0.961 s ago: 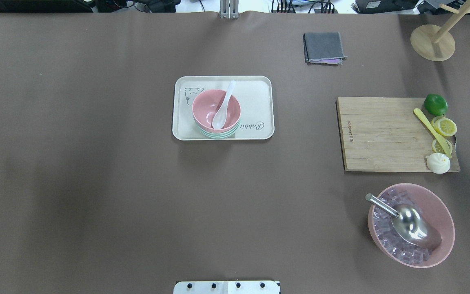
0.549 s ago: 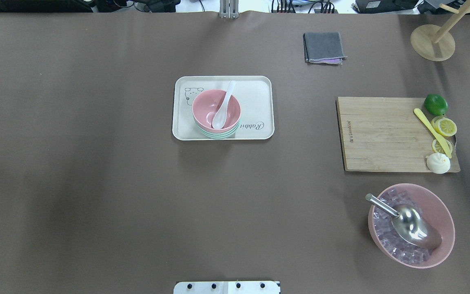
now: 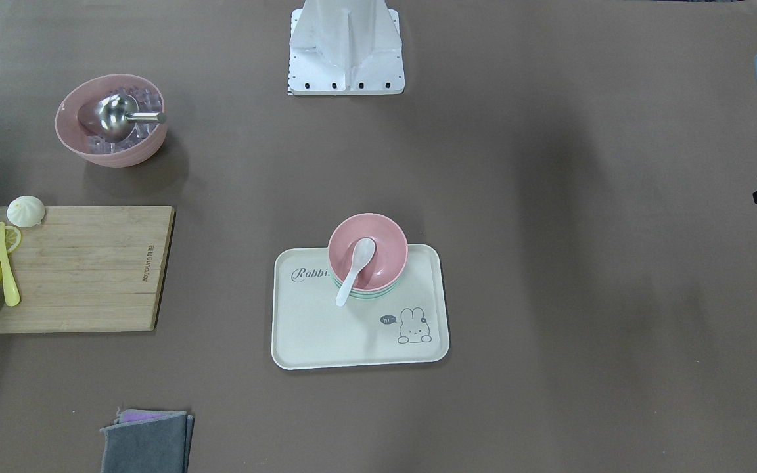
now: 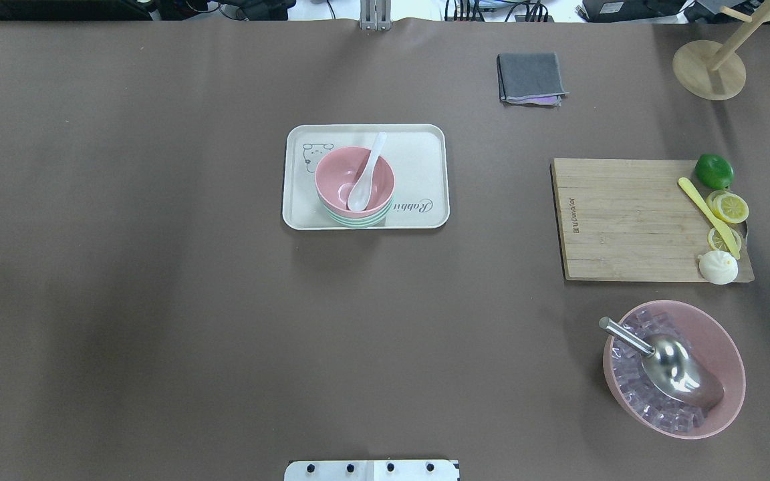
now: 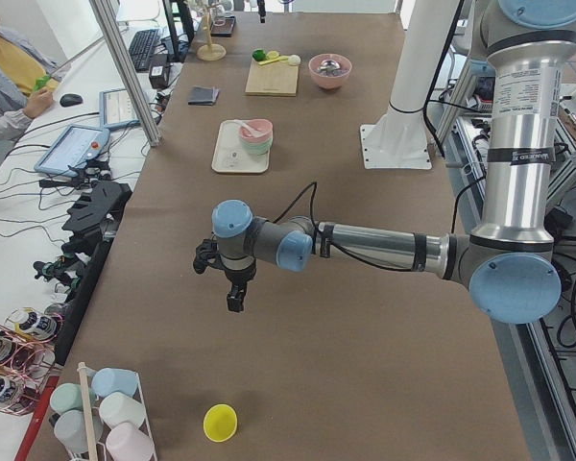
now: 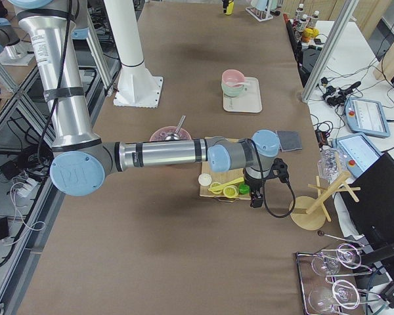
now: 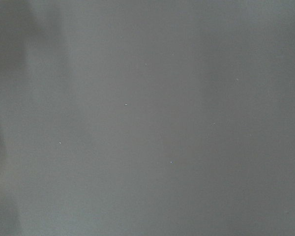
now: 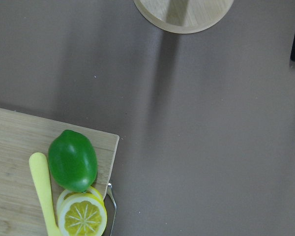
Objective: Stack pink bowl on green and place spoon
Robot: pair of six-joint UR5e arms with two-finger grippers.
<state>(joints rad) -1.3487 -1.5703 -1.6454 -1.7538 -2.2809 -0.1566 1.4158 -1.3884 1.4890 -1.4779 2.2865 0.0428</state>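
Note:
The pink bowl [image 4: 338, 170] sits nested on the green bowl [image 4: 351, 220] on the cream rabbit tray [image 4: 418, 153]. The white spoon [image 4: 365, 177] lies in the pink bowl, its handle leaning over the rim. The front-facing view shows the same stack [image 3: 388, 253]. My left gripper [image 5: 235, 293] hangs over bare table far from the tray, at the table's left end. My right gripper [image 6: 256, 193] hangs past the cutting board's far corner, by the lime. I cannot tell whether either gripper is open or shut. Neither holds anything that I can see.
A wooden cutting board [image 4: 625, 217] holds a lime [image 4: 714, 171], lemon slices, a yellow knife and a bun. A large pink bowl [image 4: 726, 337] holds ice and a metal scoop. A grey cloth [image 4: 531, 77] and a wooden stand [image 4: 708, 69] lie at the back.
My right gripper has moved off the right edge of the overhead view; only a sliver of it still shows there. The bowls, spoon and tray have not moved.

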